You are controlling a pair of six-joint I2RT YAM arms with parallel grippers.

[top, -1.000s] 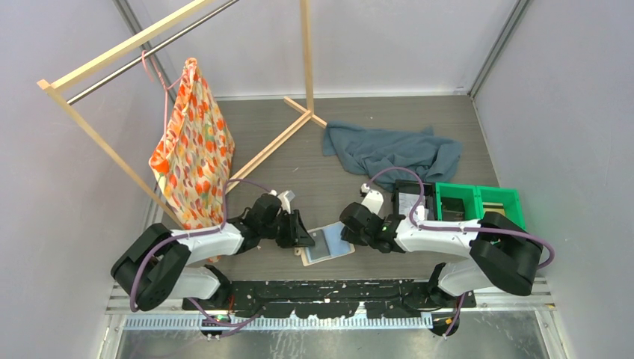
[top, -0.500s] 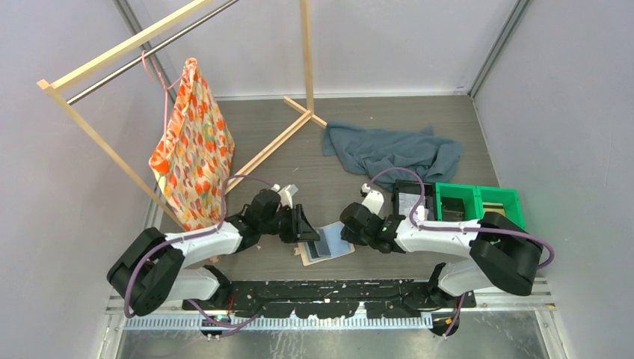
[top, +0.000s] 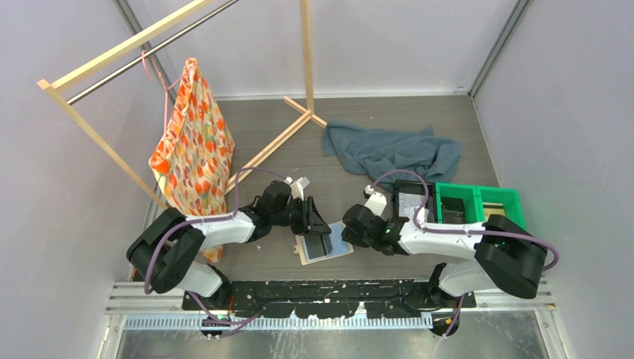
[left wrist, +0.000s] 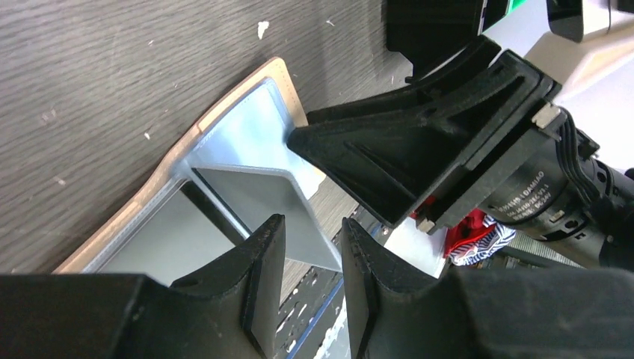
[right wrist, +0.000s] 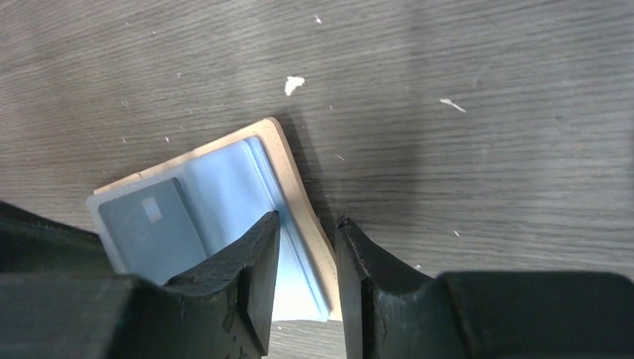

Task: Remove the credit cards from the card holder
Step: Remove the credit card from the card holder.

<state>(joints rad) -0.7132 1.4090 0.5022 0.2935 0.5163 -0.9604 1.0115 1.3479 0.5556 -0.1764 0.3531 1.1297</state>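
Observation:
The tan card holder [top: 340,250] lies open on the table between my arms, its blue-grey pockets up. A dark grey credit card [top: 320,244] stands tilted up out of its left half. In the left wrist view the card [left wrist: 258,196] rises from the holder [left wrist: 247,134] toward my left gripper [left wrist: 310,221], whose jaws stand a narrow gap apart and do not clamp the card. My right gripper [right wrist: 308,217] is narrowly open, straddling the holder's right tan edge [right wrist: 288,161]. Another card [right wrist: 149,224] sits in a pocket. From above, the left gripper [top: 320,228] and right gripper [top: 350,233] flank the holder.
A black tray [top: 410,202] and a green bin [top: 478,202] stand to the right. A grey-blue cloth [top: 392,149] lies behind them. A wooden rack [top: 299,120] with an orange patterned bag [top: 193,149] stands at the left. A black rail [top: 329,288] runs along the near edge.
My left gripper has moved right, onto the holder's left half. The dark card has shifted right and tipped up. The right gripper has barely moved.

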